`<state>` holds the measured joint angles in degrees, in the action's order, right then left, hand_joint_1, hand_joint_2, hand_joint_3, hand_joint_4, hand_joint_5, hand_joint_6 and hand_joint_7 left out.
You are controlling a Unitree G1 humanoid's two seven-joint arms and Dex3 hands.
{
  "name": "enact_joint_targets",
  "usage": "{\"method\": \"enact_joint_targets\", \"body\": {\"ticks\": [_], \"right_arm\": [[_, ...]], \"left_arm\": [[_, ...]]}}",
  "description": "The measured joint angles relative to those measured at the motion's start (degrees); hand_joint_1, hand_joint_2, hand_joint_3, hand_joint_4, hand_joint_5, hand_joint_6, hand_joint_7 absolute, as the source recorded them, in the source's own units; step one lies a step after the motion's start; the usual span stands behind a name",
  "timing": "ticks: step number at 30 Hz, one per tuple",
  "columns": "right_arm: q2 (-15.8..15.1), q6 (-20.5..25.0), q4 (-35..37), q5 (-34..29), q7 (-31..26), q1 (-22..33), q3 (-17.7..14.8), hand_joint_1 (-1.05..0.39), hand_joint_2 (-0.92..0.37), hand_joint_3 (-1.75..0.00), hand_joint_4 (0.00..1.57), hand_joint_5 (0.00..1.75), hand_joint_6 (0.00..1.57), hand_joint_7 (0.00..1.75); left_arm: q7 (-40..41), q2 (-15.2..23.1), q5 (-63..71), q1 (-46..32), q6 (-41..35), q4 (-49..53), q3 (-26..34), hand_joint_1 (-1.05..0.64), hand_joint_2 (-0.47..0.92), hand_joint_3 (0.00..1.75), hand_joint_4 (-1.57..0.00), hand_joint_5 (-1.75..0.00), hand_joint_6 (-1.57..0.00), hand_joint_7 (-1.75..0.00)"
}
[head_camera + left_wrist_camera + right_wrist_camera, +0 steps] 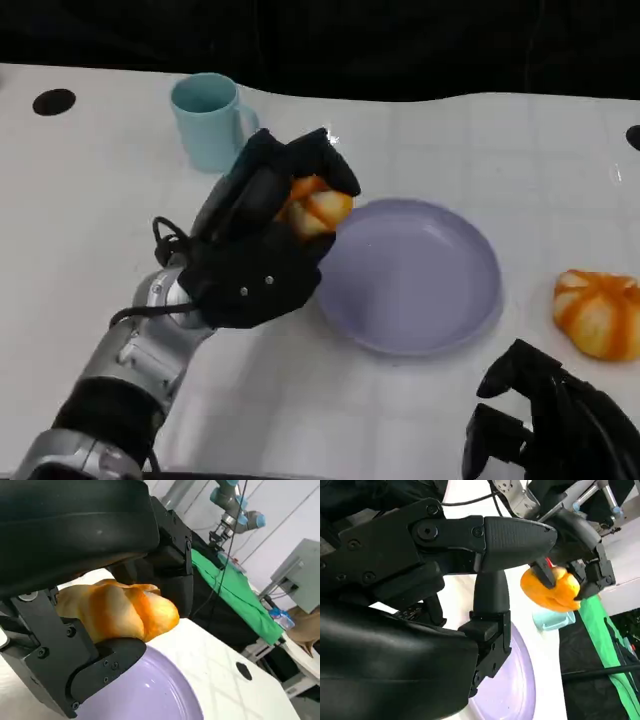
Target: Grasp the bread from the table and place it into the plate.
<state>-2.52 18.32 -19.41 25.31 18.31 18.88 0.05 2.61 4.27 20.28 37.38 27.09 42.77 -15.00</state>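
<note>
Beneath the fingers' reach, white table (90,200), then lavender plate (415,275) just beyond the fingertips. Left hand (262,240) clenched around bread (315,208), lifted at the rim for dropping in. Right hand (550,420) idle, empty, fingers loosely apart; 2nd bun (598,312) just ahead.

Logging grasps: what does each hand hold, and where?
Left hand grips a bread roll around its sides, beside the plate rim. Right hand holds nothing.

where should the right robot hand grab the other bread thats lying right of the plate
Judging by its pose, from above: the bread lies flat as a rounded, ridged dome, apart from the plate. Wrap the fingers across its rounded sides. The right robot hand sits just in front of it, so a short reach forward should do.
</note>
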Motion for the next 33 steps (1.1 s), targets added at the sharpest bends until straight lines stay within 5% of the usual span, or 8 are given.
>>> {"method": "enact_joint_targets", "body": {"ticks": [27,29,33], "right_arm": [[-0.02,0.14,0.03,0.95,0.57,0.0,-0.19,-0.52,-0.92,-0.52,0.77,1.75,0.49,1.75],[0.01,0.12,0.03,0.9,0.54,0.0,-0.09,-0.52,-0.92,-0.52,0.77,1.75,0.48,1.75],[0.06,0.12,0.02,0.89,0.34,0.01,-0.02,-0.52,-0.92,-0.52,0.76,1.75,0.47,1.75]], "left_arm": [[10.85,-7.3,13.26,9.93,-0.54,15.12,-9.81,-0.13,0.44,1.34,-0.94,-1.75,-0.73,-1.74],[11.38,-7.62,13.97,10.78,-1.45,15.98,-10.66,-0.14,0.48,1.18,-0.8,-1.71,-0.72,-1.45],[8.26,-8.09,13.45,11.68,-3.41,16.96,-10.94,-0.2,0.74,0.62,-0.61,-1.25,-0.65,-0.72]]}}
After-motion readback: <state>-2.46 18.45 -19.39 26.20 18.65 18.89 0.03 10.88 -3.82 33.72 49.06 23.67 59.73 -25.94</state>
